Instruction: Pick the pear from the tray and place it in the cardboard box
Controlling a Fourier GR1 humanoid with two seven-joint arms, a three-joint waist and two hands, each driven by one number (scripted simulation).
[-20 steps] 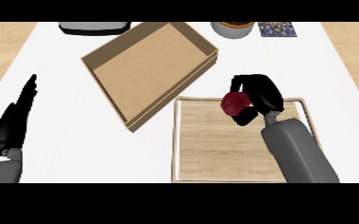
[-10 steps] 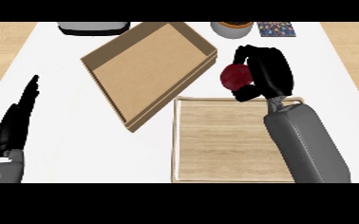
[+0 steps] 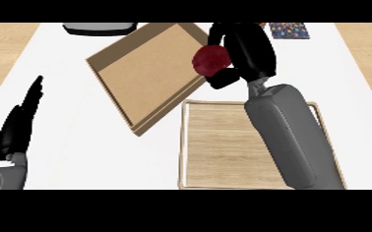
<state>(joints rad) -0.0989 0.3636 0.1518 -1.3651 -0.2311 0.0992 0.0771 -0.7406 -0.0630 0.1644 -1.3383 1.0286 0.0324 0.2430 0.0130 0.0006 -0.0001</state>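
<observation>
- Over the right edge of the cardboard box [image 3: 145, 73], the right hand [image 3: 247, 49] holds the pear [image 3: 210, 61].
- The pear looks dark red and round. It is off the tray [image 3: 218, 147] and sits above the box's right wall, not yet inside.
- The right hand's fingers and thumb curl round the pear from the right side, so part of it is hidden.
- The left hand [image 3: 18, 128] rests at the left edge of the counter, well apart from the box. Its fingers are straight and point up, and it holds nothing.
- I think the pear is light and easy for one hand to carry.
- I think it is hard enough to hold, but its skin is smooth, so it could slip. It could get a bruise if it falls.
- The best place to hold it seems to be round its fat middle, as the hand does now.
- The box is low with a wide open top, so I think the pear needs to go a bit more to the left and then down.
- It is round, so it may roll when let go. Setting it down low would be best.
</observation>
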